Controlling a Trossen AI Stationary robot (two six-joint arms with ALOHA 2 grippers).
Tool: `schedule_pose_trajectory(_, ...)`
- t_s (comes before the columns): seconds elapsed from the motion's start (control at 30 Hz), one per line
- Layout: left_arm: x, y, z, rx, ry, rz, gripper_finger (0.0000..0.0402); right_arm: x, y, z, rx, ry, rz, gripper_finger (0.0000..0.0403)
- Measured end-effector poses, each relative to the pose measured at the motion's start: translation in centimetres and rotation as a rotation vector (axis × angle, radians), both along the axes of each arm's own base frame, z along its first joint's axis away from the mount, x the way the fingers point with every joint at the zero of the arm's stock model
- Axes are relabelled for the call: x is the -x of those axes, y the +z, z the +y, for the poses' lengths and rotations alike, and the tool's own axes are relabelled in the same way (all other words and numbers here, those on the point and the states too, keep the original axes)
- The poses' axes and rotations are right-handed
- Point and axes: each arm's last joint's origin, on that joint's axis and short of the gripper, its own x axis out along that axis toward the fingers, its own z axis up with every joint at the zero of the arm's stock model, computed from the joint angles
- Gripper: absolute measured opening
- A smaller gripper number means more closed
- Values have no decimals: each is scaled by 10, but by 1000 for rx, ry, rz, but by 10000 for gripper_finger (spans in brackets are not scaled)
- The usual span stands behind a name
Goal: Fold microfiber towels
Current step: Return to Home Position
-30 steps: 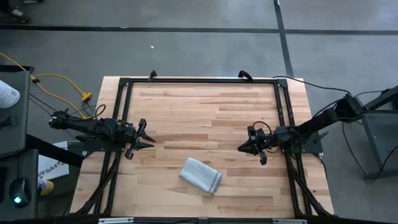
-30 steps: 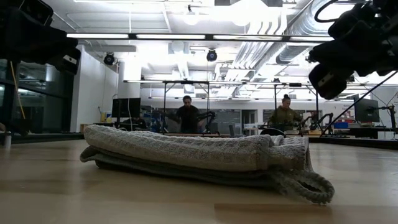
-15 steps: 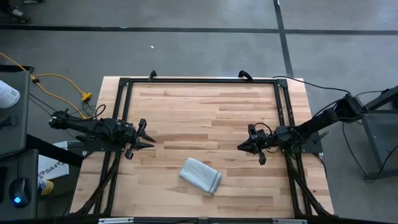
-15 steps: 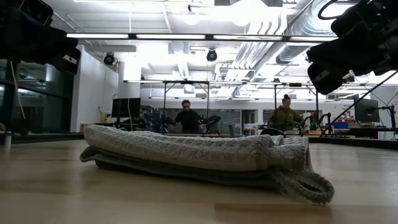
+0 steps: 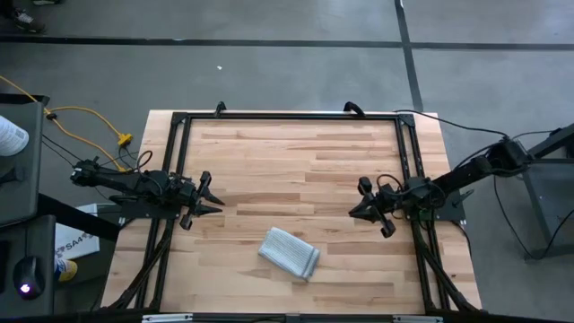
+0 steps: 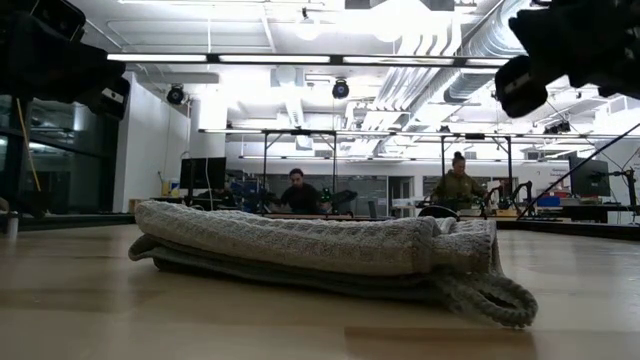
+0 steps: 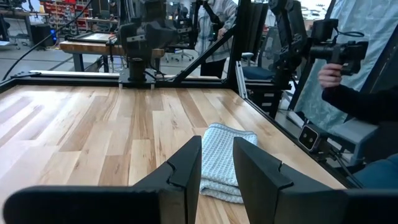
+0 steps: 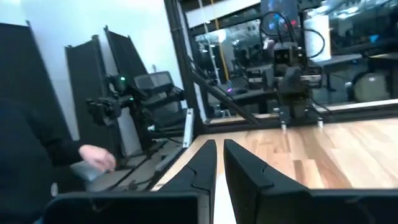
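The microfiber towel [image 5: 290,252] is a light grey ribbed cloth, folded into a small stack of layers. It lies flat on the wooden table near the front edge. The low view shows it [image 6: 320,250] with a loop of fold sticking out at one end, and the left wrist view shows it [image 7: 227,158] just beyond the fingers. My left gripper [image 5: 215,197] hovers open over the table's left side, pointing level toward the middle. My right gripper [image 5: 352,213] hovers shut over the right side, above and beyond the towel. Neither touches the cloth.
Black frame rails [image 5: 287,117] run along the table's far, left and right sides. Bare wood [image 5: 287,161] spreads between the arms and behind the towel. A person's hand [image 7: 329,74] shows beyond the table, another hand [image 8: 93,155] beside it, and people sit in the room behind [image 6: 300,190].
My right gripper has tipped upward and rolled a little, and it has drawn back slightly toward the table's right edge. In the low view it sits higher than before. The towel and my left gripper have kept still.
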Motion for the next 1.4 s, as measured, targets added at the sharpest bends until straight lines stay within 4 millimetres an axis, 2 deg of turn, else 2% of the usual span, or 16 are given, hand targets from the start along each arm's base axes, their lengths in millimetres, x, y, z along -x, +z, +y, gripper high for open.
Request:
schedule_pose_trajectory(0.23, 0, 0, 0, 0, 0, 0, 93, 5, 5, -5, -10, 34, -3, 24)
schedule_pose_trajectory(0.63, 0, 0, 0, 0, 0, -1, 93, 13, 3, -9, 4, 20, 76, 24)
schedule_pose_trajectory(1.4, 0, 0, 0, 0, 1, -1, 93, 36, 11, -12, 10, 68, 41, 24)
